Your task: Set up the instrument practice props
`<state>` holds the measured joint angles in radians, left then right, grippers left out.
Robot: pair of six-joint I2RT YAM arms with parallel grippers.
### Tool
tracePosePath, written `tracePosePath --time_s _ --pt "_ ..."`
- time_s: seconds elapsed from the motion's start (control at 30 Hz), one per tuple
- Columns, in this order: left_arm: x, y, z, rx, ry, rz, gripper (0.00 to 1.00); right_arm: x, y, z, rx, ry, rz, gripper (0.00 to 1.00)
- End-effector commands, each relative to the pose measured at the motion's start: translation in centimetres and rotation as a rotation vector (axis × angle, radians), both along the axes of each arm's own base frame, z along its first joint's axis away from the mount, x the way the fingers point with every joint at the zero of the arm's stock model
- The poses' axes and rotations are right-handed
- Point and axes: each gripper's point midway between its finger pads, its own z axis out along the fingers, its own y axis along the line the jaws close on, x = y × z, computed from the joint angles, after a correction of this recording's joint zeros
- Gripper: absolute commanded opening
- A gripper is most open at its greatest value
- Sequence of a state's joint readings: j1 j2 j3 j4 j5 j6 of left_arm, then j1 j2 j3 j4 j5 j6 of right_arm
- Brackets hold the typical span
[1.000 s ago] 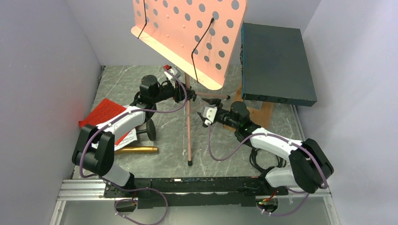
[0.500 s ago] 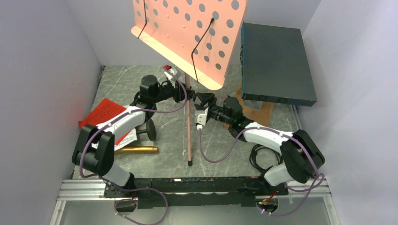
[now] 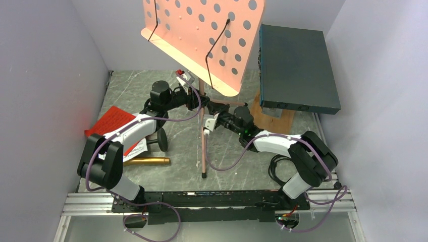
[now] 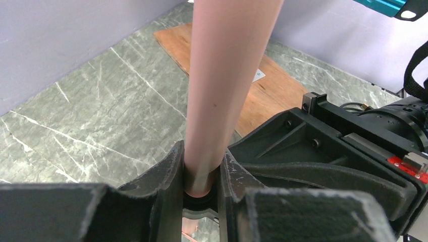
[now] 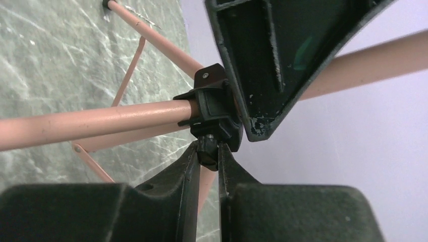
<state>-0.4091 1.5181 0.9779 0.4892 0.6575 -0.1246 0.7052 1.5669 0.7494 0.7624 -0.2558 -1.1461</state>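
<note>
The pink perforated music stand (image 3: 202, 30) stands upright mid-table on tripod legs. My left gripper (image 3: 198, 102) is shut on its pole (image 4: 222, 91), one finger on each side, just above the black collar. My right gripper (image 5: 208, 151) comes in from the right and is shut on the small black knob (image 5: 207, 145) of that collar (image 5: 214, 113). Red and white music sheets (image 3: 113, 121) lie at the left. The gold microphone (image 3: 146, 161) lies in front of them. The small black mic stand (image 3: 161, 139) is beside my left forearm.
A large dark teal box (image 3: 295, 68) is above a wooden board (image 3: 277, 121) at the back right. A black cable coil (image 3: 280, 174) lies beside the right arm's base. Grey walls close in the left, the back and the right.
My right gripper turned and moved a short way beside the stand's pole and closed on the collar's knob. The left arm and the stand have not moved.
</note>
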Motion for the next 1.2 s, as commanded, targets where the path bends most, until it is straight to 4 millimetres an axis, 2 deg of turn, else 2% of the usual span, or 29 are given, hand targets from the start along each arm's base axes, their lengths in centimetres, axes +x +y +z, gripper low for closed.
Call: tracePosePath --time_s 0.0,0.07,0.13,0.23,0.33,0.4,0.5,0.7,0.8,0.87,1.0,1.1,1.17 --pt "-1.9 -0.9 4.9 -0.119 0.007 -0.072 0.00 0.3 -0.3 1.2 0.202 0.141 -0.063 0.07" --pt "-1.9 -0.9 5.0 -0.122 0.009 -0.074 0.00 0.4 -0.1 0.8 0.321 0.315 -0.099 0.00" --pt "-2.0 -1.0 5.1 -0.125 0.007 -0.076 0.00 0.7 -0.2 0.3 0.482 0.522 -0.174 0.00" --pt "-1.9 -1.0 4.9 -0.125 0.014 -0.075 0.00 0.8 0.3 -1.9 0.731 0.906 -0.305 0.00" --pt "-1.8 -1.1 4.8 -0.126 0.019 -0.078 0.00 0.0 1.4 -4.0 0.843 1.195 -0.370 0.00" --pt "-1.8 -1.1 4.6 -0.126 0.025 -0.078 0.00 -0.7 2.0 -4.4 0.869 1.314 -0.380 0.00" --pt "-1.7 -1.0 4.5 -0.122 0.027 -0.072 0.00 -0.6 1.7 -3.6 0.883 1.326 -0.410 0.01" --pt "-1.6 -1.1 4.3 -0.118 0.027 -0.068 0.00 0.4 -1.6 -0.5 0.848 1.119 -0.513 0.43" --pt "-1.6 -1.0 4.3 -0.118 0.028 -0.064 0.00 -1.1 -1.5 1.0 0.770 1.078 -0.444 0.60" --pt "-1.6 -1.0 4.3 -0.119 0.026 -0.063 0.00 -2.3 -1.3 1.7 0.734 1.054 -0.416 0.67" --pt "-1.5 -1.0 4.4 -0.122 0.027 -0.060 0.00 -5.0 -0.9 1.7 0.695 1.015 -0.397 0.73" --pt "-1.5 -0.9 4.5 -0.126 0.030 -0.050 0.00 -7.2 0.4 0.7 0.699 1.039 -0.399 0.73" --pt "-1.4 -0.8 4.5 -0.129 0.031 -0.038 0.00 -7.7 1.0 -0.1 0.738 1.027 -0.444 0.74"
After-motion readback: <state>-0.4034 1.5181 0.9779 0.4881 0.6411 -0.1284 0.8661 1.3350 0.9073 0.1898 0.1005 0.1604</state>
